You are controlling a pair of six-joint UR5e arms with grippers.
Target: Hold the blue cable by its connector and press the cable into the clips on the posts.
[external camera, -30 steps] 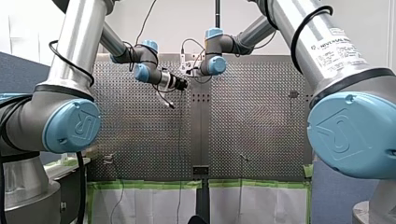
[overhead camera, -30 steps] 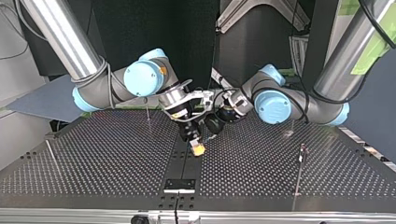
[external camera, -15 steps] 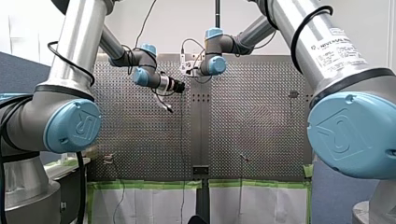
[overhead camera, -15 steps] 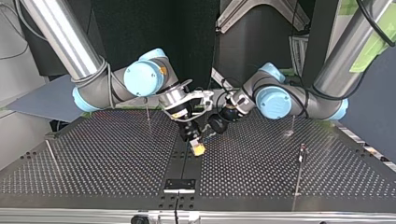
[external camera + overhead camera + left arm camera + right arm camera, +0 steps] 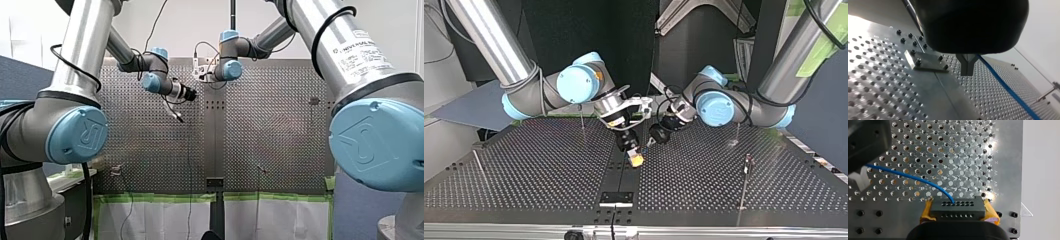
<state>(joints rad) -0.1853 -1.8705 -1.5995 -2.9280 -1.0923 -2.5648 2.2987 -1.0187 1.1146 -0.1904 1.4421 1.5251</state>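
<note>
my left hand (image 5: pixel 655 138) has slid slightly toward the top view's right; the blue cable (image 5: pixel 1008 89) shifted along

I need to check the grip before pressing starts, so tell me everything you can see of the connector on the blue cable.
The connector is a small dark grey rectangular block, plastic by its look, with two rows of small holes in its face. It sits level, clamped at both ends between the yellow pads of my right gripper, over the perforated table. The blue cable enters one upper-row hole and curves away over the table.
</note>
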